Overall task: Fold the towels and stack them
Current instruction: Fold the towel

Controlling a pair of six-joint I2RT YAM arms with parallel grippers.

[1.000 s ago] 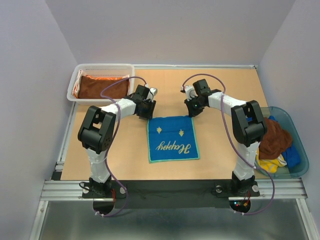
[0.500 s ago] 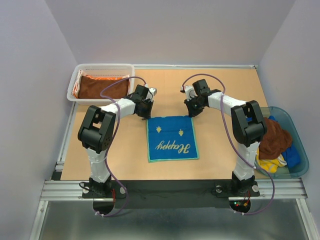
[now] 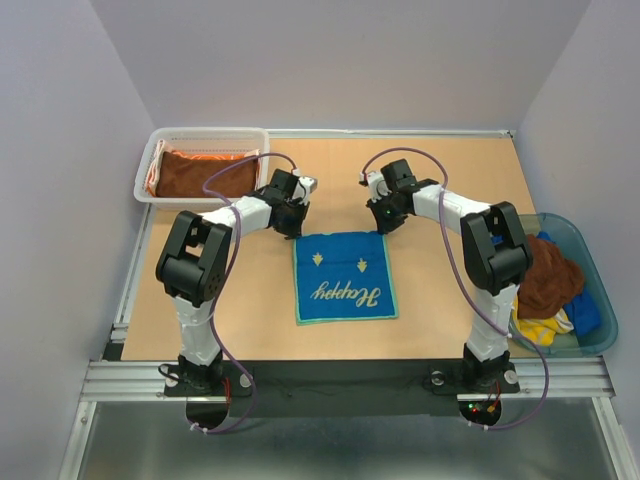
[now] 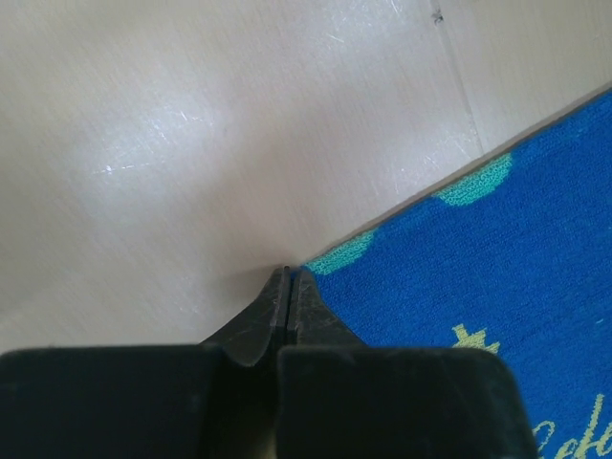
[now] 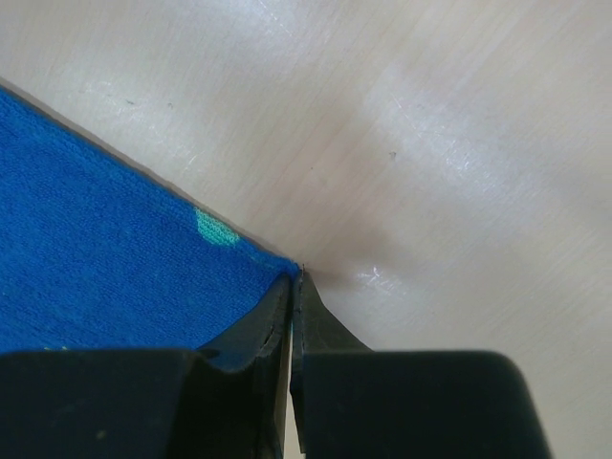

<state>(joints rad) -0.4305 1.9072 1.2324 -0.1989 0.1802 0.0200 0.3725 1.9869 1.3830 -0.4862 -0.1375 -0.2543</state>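
A: Containers first. A white mesh basket (image 3: 208, 133) sits at the far left corner. Inside is a folded brown towel (image 3: 205, 176), lying on an orange towel (image 3: 153, 172) whose edge shows along the left side.

B: The blue-green tub (image 3: 572, 228) is at the table's right edge. It holds a crumpled brown cloth (image 3: 548, 280) on top, with a yellow cloth (image 3: 545, 328) and a blue cloth (image 3: 586, 312) lower down.

A: The blue towel (image 3: 345, 277) lies flat mid-table (image 3: 450, 290), yellow lettering up.

B: Arm pose — both reach forward and bend inward, wrists low at the towel's far edge. The left gripper (image 3: 293, 231) is at the far left corner and the right gripper (image 3: 384, 227) at the far right.

A: Left wrist view — jaws pressed together, with the towel's corner pinched at the very tips.

B: The right wrist view shows the same: jaws closed, blue corner caught between them.
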